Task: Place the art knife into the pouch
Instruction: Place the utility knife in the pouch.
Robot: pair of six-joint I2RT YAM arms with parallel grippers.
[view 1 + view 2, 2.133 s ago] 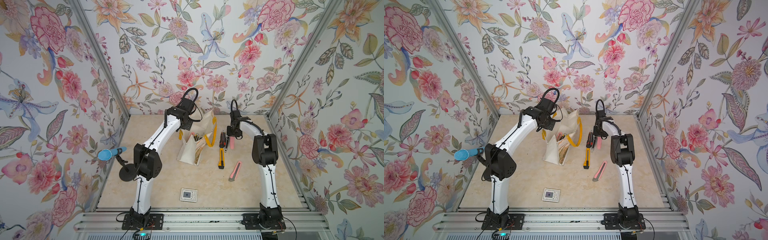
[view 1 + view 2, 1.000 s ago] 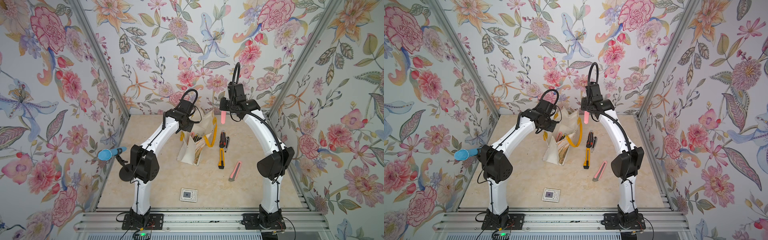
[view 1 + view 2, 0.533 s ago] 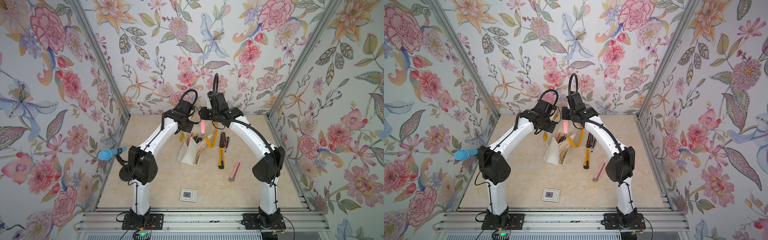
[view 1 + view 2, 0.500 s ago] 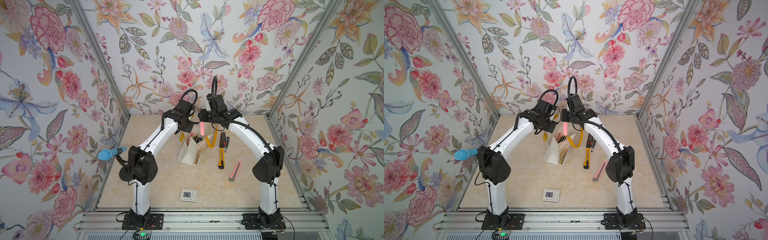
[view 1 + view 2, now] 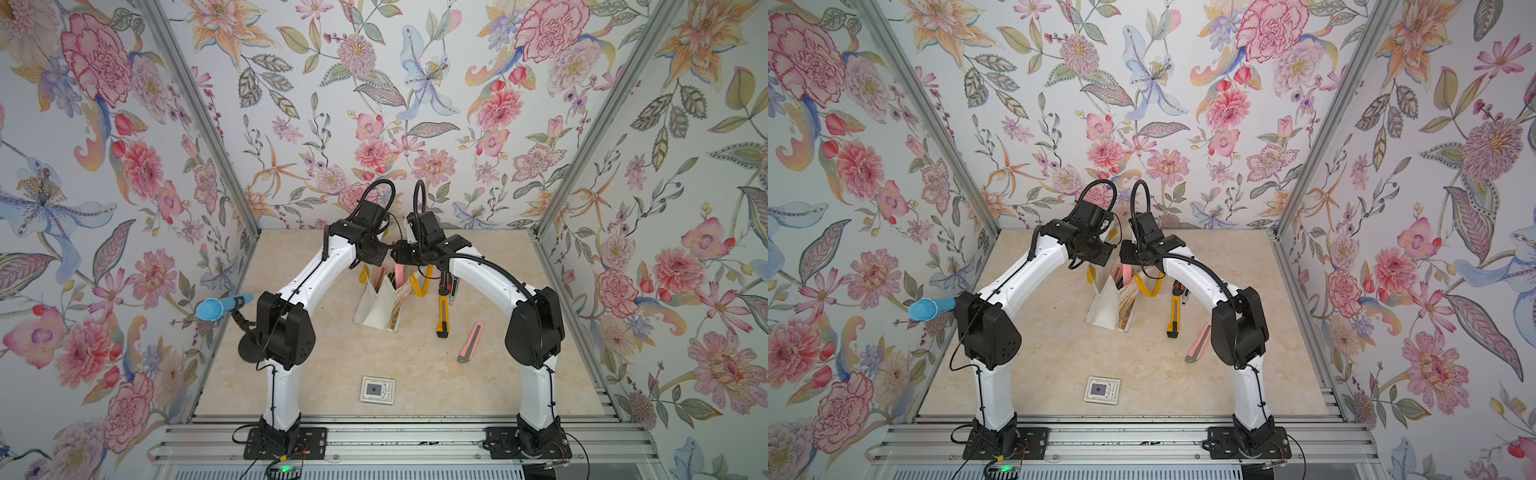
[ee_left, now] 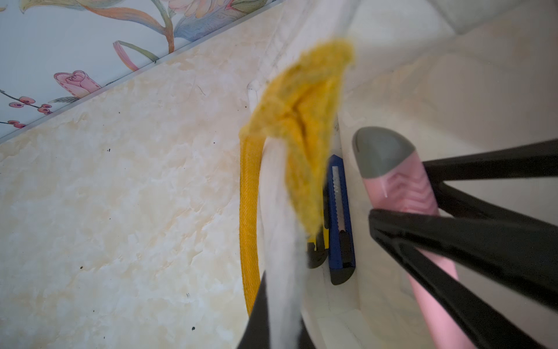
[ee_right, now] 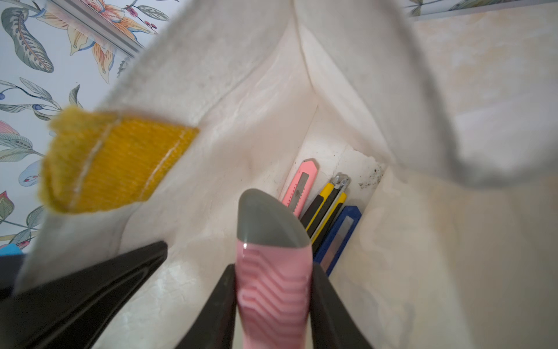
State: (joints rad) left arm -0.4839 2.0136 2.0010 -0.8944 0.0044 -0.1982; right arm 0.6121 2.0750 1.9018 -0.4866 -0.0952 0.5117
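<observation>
Looks like a robot lab booth dressed up as a home, tbh: floral wallpaper panels (image 5: 374, 83) on bare aluminium posts (image 5: 204, 124), a pair of white robot arms (image 5: 309, 280) bolted to a slotted metal rail (image 5: 415, 442) fronting a marble-look desk (image 5: 340, 357), plus maybe a calibration card (image 5: 377, 390).

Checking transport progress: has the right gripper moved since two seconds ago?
Yes. In a top view the right gripper, holding the pink art knife, went leftward from beside the yellow knife to above the pouch.
</observation>
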